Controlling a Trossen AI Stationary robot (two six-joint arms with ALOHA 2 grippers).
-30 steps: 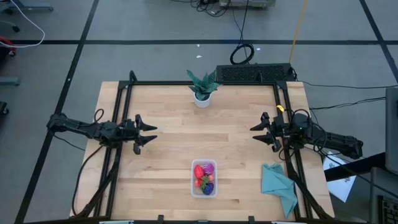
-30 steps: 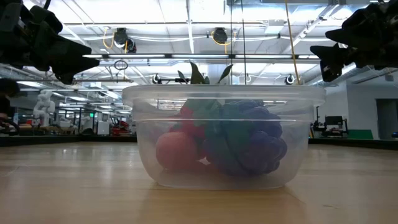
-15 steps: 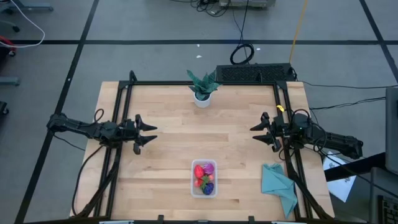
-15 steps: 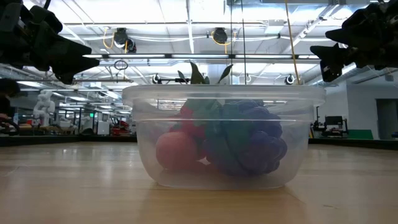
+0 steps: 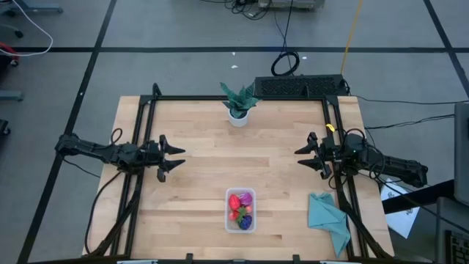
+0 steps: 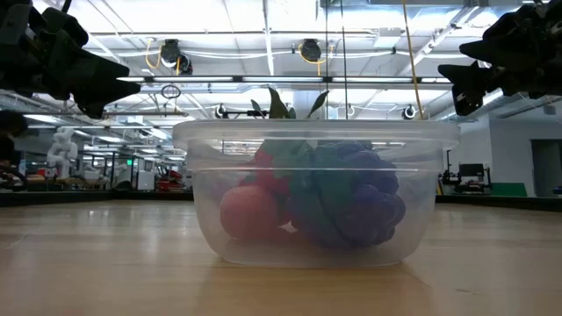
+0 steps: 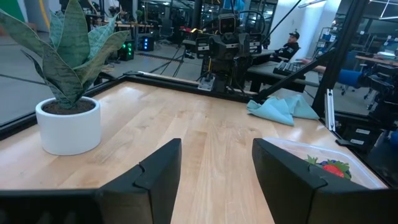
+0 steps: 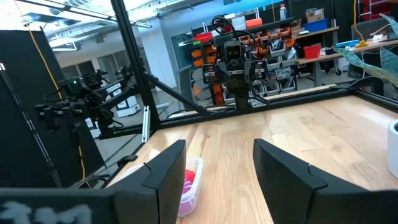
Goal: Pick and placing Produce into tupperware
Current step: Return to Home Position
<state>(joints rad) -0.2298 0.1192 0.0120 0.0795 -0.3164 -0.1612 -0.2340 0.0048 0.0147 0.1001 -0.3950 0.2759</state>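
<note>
High view: overhead, lens straight down, far off; takes whole table (image 5: 205,139), left arm (image 5: 102,152), right arm (image 5: 381,163) and floor around. Low view: tabletop height, level across table, very near tupperware (image 6: 316,189), which fills frame middle; room ceiling behind. Left wrist view: just above table, faces across toward right arm, potted plant (image 7: 67,99) near. Right wrist view: opposite, faces left arm. Tupperware shared by all four views; potted plant by all four too.

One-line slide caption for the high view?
Produce sits in the tupperware; left gripper and right gripper hover open over opposite table sides.
</note>
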